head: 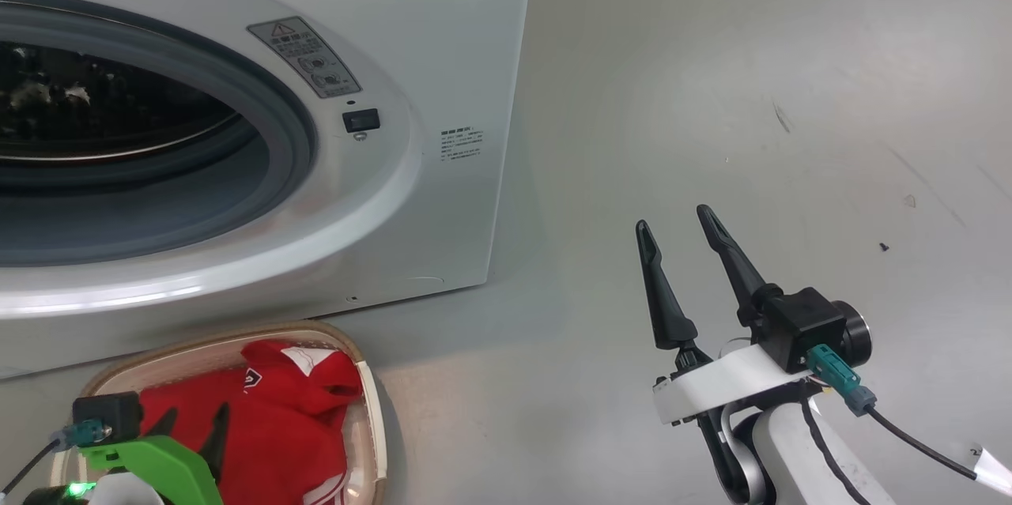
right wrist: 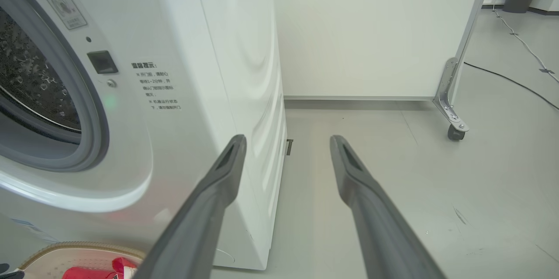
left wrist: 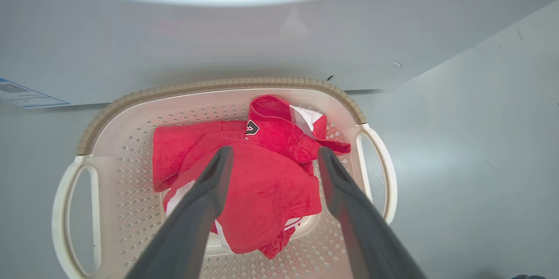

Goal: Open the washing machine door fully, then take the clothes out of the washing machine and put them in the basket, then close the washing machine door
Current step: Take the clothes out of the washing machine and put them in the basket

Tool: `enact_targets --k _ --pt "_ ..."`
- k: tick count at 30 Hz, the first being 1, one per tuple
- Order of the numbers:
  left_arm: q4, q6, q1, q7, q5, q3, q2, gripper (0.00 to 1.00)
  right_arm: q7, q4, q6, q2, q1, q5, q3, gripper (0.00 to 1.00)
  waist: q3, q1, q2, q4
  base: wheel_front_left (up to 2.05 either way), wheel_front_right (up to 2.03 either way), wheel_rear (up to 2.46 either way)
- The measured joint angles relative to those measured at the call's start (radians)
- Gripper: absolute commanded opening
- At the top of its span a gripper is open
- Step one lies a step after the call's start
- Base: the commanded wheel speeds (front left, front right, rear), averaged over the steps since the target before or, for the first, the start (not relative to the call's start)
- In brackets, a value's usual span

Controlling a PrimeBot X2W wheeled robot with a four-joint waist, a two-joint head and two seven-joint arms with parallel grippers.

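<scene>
1. The left gripper [left wrist: 275, 151] hangs over the small cream perforated plastic basket with the brown woven-look rim [left wrist: 218, 83]. Its two long dark fingers are spread wide and hold nothing.
2. The bright red fabric garment with white trim [left wrist: 262, 187] lies crumpled on the basket bottom, under and between those fingers. Its folded collar sits just beyond the fingertips.
3. We judge the garment light, soft and limp: it will sag and drape, not slip or break. If it needs shifting, the raised fold beyond the fingertips offers the best pinch.
4. The right gripper [head: 673, 219] hovers over the grey floor [head: 791, 133], fingers likewise wide and empty. The big white front-loading washing machine [head: 443, 31] stands to their left.
5. Its grey-ringed drum [head: 118, 133] is dark; pale flecks show inside, and we cannot tell whether they are cloth.
6. Closing the washing machine door looks to be what remains.
</scene>
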Motion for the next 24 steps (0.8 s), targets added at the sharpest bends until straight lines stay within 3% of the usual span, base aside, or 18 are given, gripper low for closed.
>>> enact_targets --k 9,24 --pt "-0.105 0.0 -0.007 -0.14 -0.009 -0.018 -0.007 1.0 0.0 0.021 0.007 0.0 0.006 0.008 -0.049 1.0 -0.086 0.0 0.0 0.046 0.0 0.0 0.0" --pt "-0.291 0.0 -0.013 -0.151 0.023 0.012 0.005 1.0 0.0 0.035 0.029 -0.005 0.075 0.018 -0.098 1.0 -0.202 0.0 0.0 0.121 0.0 0.0 0.0"
